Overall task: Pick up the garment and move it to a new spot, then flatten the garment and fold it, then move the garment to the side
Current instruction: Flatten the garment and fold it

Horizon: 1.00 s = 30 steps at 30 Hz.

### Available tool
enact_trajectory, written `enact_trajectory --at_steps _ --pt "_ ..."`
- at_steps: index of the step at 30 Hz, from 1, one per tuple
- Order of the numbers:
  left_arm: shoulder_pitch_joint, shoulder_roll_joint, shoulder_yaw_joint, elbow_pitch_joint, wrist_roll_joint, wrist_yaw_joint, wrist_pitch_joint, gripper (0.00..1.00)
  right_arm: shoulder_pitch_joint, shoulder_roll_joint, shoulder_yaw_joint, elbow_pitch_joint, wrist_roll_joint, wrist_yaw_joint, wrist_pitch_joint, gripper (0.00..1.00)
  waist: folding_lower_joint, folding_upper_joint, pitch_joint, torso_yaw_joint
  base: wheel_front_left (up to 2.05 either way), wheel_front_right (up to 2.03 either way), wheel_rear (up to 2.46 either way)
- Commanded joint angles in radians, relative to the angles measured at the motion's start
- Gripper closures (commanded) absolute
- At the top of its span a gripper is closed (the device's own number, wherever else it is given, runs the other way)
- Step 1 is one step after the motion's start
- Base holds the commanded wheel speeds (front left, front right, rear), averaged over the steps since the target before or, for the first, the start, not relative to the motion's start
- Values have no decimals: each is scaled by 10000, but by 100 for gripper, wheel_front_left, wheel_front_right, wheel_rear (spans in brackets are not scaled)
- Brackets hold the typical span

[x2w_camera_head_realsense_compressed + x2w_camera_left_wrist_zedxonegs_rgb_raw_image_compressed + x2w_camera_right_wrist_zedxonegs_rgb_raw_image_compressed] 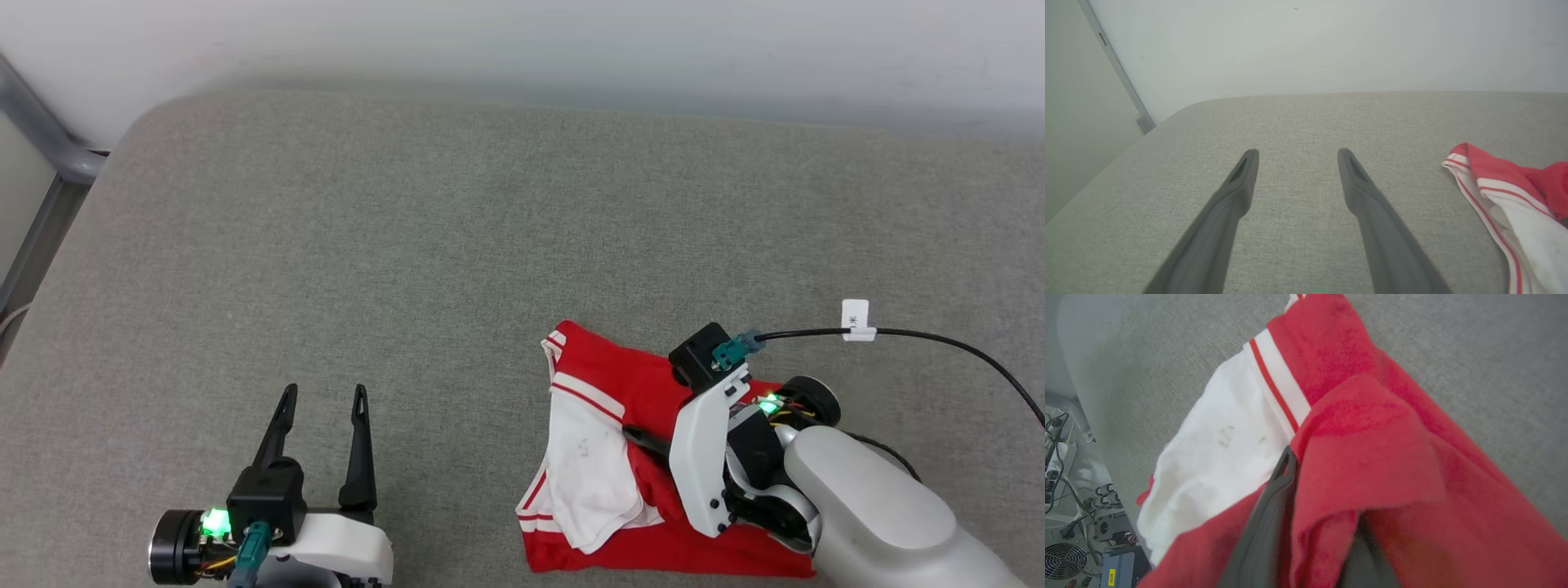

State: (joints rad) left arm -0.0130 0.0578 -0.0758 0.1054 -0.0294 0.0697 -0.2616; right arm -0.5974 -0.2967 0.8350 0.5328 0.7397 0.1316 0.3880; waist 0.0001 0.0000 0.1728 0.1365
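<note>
The garment [608, 380] lies bunched and partly folded at the lower right of the grey cushioned surface, red with a white sleeve and red-white striped trim on top; faint printed marks show on the white part. My right gripper [641, 445] lies across it. In the right wrist view a fold of the red garment [1355, 367] is pinched between the two dark fingers [1267, 514], and the cloth covers one finger. My left gripper [322, 396] stands open at the lower left, well clear of the cloth, nothing between its fingers [1237, 192]. The garment's striped edge [1494, 179] shows to its right.
The grey cushion [408, 245] stretches wide to the left and back of the garment. A black cable with a white tag [856, 320] runs from my right wrist to the right. A metal frame [49, 163] stands at the far left. Electronics [1069, 547] sit beyond the cushion's edge.
</note>
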Motion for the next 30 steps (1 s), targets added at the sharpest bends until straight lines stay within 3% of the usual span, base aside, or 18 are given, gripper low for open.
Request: enact_trajectory --at_steps 1,8,14,22,30 --pt "52 39 55 30 67 -31 -46 0 -79 -198 47 -167 67 -17 -354 0 -1 0 -144 -90 0 0 0" --pt "265 97 115 -20 86 -91 -46 0 249 -986 -271 -1320 -90 -14 -1669 0 -1 0 -523 -363 0 0 0" --pt "427 143 153 -118 84 -174 -46 0 884 -1390 -1985 -2041 -1194 -14 -3404 0 -1 0 -818 -665 0 0 0" --pt "549 183 182 -196 101 -238 -46 0 2490 -703 -5054 -2744 -3482 -14 -5358 0 -1 0 -1126 -938 0 0 0" --pt "760 244 112 -286 156 -293 -46 0 4508 790 -7589 -4063 -5328 -14 -6192 0 -1 0 -1394 -1049 0 0 0"
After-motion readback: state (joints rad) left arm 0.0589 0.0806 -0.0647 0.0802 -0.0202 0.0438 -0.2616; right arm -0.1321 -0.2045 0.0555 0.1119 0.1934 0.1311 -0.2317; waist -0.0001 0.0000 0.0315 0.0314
